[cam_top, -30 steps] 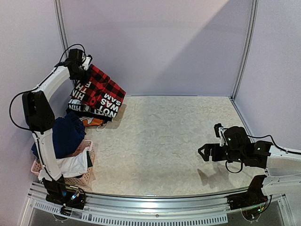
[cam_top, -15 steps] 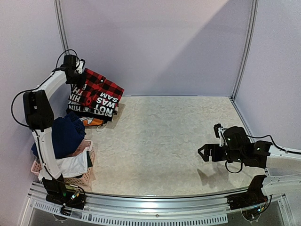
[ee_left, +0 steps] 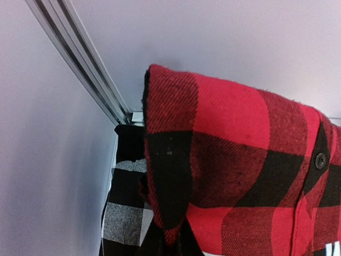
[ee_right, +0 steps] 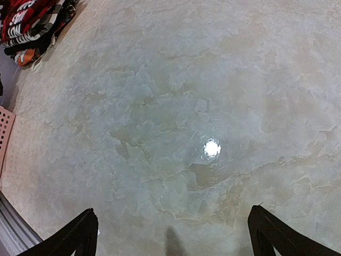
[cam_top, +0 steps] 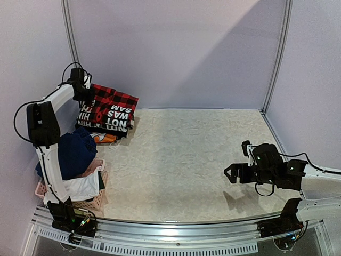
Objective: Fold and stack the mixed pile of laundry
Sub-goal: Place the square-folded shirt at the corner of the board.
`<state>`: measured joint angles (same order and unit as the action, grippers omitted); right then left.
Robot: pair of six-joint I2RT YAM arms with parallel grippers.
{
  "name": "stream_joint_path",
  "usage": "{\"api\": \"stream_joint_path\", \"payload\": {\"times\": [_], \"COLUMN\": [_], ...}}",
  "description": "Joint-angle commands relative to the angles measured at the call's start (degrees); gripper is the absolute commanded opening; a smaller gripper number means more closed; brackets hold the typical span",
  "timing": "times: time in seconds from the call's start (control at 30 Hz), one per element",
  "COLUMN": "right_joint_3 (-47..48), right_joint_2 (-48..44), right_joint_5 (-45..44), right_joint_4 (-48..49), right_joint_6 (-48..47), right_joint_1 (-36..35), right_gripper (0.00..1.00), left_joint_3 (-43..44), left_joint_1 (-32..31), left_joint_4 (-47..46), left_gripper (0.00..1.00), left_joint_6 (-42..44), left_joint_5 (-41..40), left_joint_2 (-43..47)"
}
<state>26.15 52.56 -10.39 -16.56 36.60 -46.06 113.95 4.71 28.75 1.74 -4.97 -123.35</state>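
Observation:
The red-and-black plaid shirt point(cam_top: 114, 100) lies on top of a folded stack in the far left corner, over a black-and-white plaid piece. My left gripper point(cam_top: 84, 92) is shut on the shirt's left edge, close to the wall. In the left wrist view a pinched fold of the shirt point(ee_left: 240, 160) fills the frame and hides most of the left gripper point(ee_left: 175, 234); a black-and-white plaid piece point(ee_left: 121, 213) lies beneath. More of the laundry pile, a navy piece point(cam_top: 77, 152) and a white garment point(cam_top: 84, 189), sits in the basket. My right gripper point(cam_top: 238, 173) point(ee_right: 173, 234) hangs open over bare table.
A pink lattice basket point(cam_top: 95, 204) stands at the near left beside the left arm's base. A metal corner post point(ee_left: 85, 64) and the side wall are right next to the left gripper. A metal rail point(cam_top: 170, 234) runs along the table's front edge.
My left gripper has moved down and left toward the corner, and the red plaid shirt has settled flatter onto the stack. The right arm has not moved.

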Motion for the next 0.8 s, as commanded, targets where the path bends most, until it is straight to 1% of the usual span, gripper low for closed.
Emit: {"api": "stream_joint_path", "payload": {"times": [0.0, 0.23, 0.3, 0.43, 0.5, 0.57, 0.63, 0.77], "right_joint_3": [-0.58, -0.56, -0.58, -0.58, -0.58, -0.57, -0.58, -0.54], "right_joint_2": [0.35, 0.62, 0.62, 0.62, 0.66, 0.64, 0.66, 0.62], "right_joint_5": [-0.16, -0.19, -0.24, -0.33, -0.33, -0.33, -0.29, -0.29], "right_joint_4": [0.76, 0.66, 0.63, 0.56, 0.57, 0.52, 0.57, 0.58], "right_joint_6": [0.12, 0.14, 0.22, 0.14, 0.14, 0.15, 0.22, 0.16], "right_joint_1": [-0.01, 0.03, 0.00, 0.00, 0.01, 0.08, 0.01, -0.02], "right_gripper": [0.99, 0.99, 0.99, 0.99, 0.99, 0.99, 0.99, 0.99], "left_joint_3": [-0.53, -0.51, -0.32, -1.12, -1.14, -1.36, -1.00, 0.21], "left_joint_1": [2.04, 2.45, 2.57, 2.94, 2.98, 3.02, 3.03, 3.03], "left_joint_4": [-2.56, -1.75, -0.97, -1.68, -1.55, -2.12, -1.93, -0.97], "left_gripper": [0.00, 0.00, 0.00, 0.00, 0.00, 0.00, 0.10, 0.45], "left_joint_6": [-1.40, -3.17, -3.85, -4.12, -4.64, -4.37, -4.52, -6.02], "left_joint_5": [-2.67, -4.58, -6.70, -5.76, -7.15, -6.12, -5.87, -8.12], "left_joint_2": [-0.74, -1.53, -1.73, -1.63, -1.72, -1.80, -2.17, -2.60]}}
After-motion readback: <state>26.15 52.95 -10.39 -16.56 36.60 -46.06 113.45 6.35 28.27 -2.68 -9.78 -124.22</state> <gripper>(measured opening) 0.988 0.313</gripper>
